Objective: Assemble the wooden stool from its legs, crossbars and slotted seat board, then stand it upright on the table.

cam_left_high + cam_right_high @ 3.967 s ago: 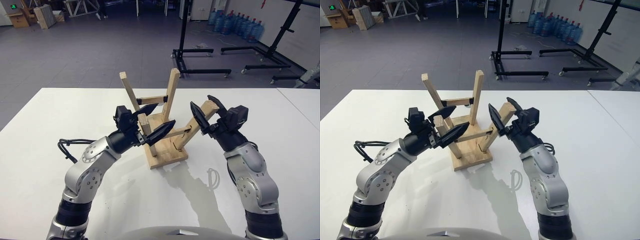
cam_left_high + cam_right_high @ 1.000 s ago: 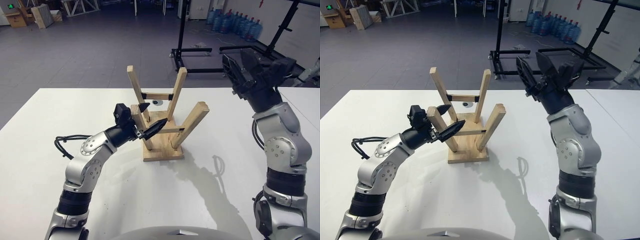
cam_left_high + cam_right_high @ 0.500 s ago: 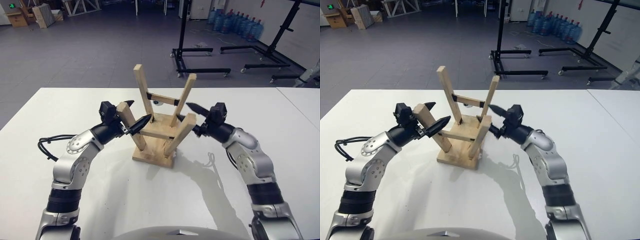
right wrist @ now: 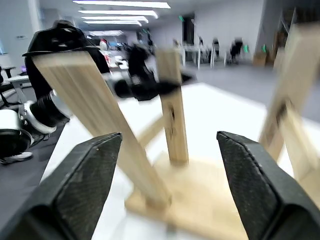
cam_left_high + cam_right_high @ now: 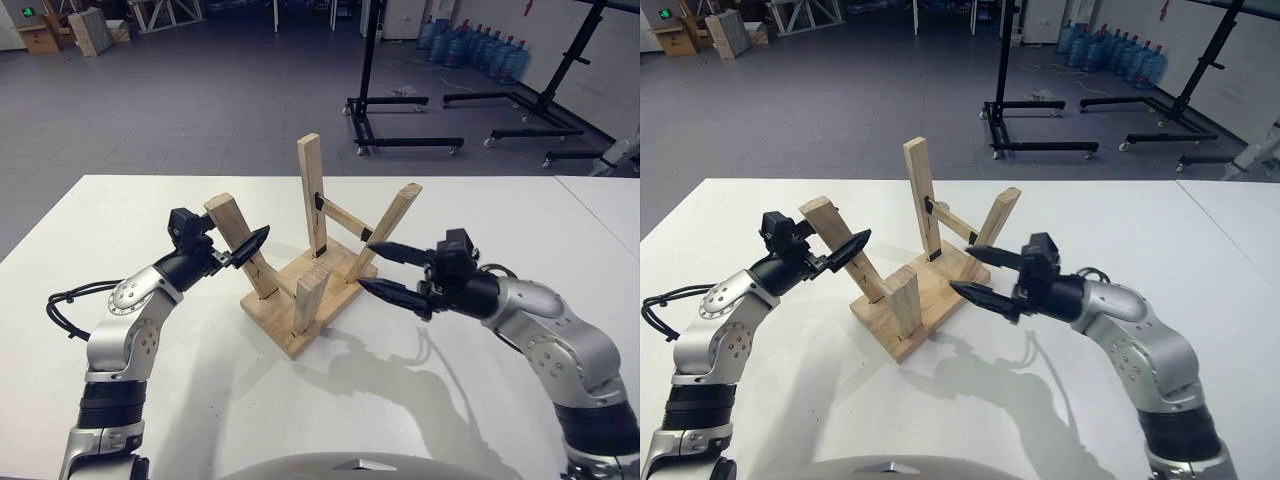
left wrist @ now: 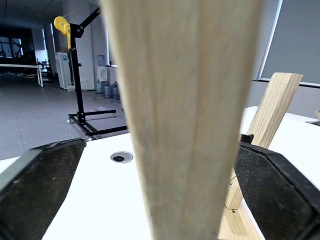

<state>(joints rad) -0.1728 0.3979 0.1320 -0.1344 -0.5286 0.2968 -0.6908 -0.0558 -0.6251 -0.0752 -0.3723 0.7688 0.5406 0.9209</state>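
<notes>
- The stool (image 5: pixel 310 265) stands upside down near the middle of the table (image 5: pixel 560 215). Its seat board (image 5: pixel 285 322) appears to lie flat on the surface, with four legs pointing up.
- A crossbar (image 5: pixel 345 218) joins the far leg (image 5: pixel 312 190) at 12 o'clock to the right-hand leg (image 5: pixel 395 220) at about 2 o'clock. We judge the stool assembled, so turning it over is what remains.
- At 9 o'clock the left jaws are apart and straddle the left-hand leg (image 5: pixel 228 218). In the wrist view the wood runs between the pads (image 6: pixel 40 185), and a strip of table shows between one pad and the leg, so we read no firm clamp.
- At 3 to 4 o'clock the right jaws are partly open and hold nothing. They sit well above the seat board, beside the right-hand leg, with the near leg (image 5: pixel 308 298) at 6 o'clock.
- Risk: if we lift or lever by the left-hand leg alone, the load falls on one joint. That leg could work loose from its slot, or the stool could swing and drop.
- Risk: a loose hold on the leg would let the stool slip or spin mid-turn and land on its side.
- Risk: the right jaws closing in could nudge the right-hand leg or the board and slide the stool away before either side has a hold.
- We would want both sides gripping before any tipping starts.
</notes>
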